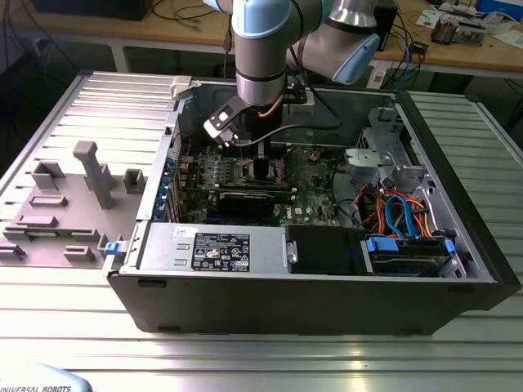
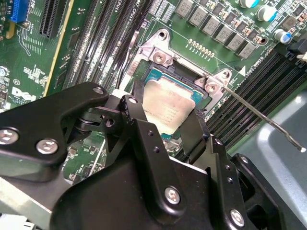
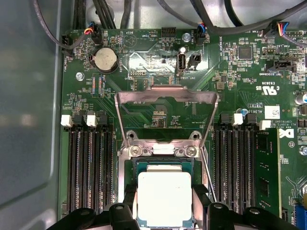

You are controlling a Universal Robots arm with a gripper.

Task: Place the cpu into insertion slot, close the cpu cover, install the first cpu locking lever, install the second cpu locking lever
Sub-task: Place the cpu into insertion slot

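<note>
Setting: a robotics and electronics workshop or laboratory.

Recorded as evidence:
- A ribbed silvery metal table (image 1: 458, 343) was noted. An open black desktop computer case (image 1: 310, 306) was laid on its side on it, with the green motherboard (image 3: 158, 62) exposed.
- A pale-blue and silver robot arm (image 1: 261, 41) was seen lowered into the case.
- Grey plastic fixture blocks (image 1: 94, 171) were set on the table at the exterior view's left.
- A light wooden workbench (image 1: 490, 51) was seen behind, strewn with dark cables (image 1: 400, 41) and small electronic parts (image 1: 453, 28).
</note>
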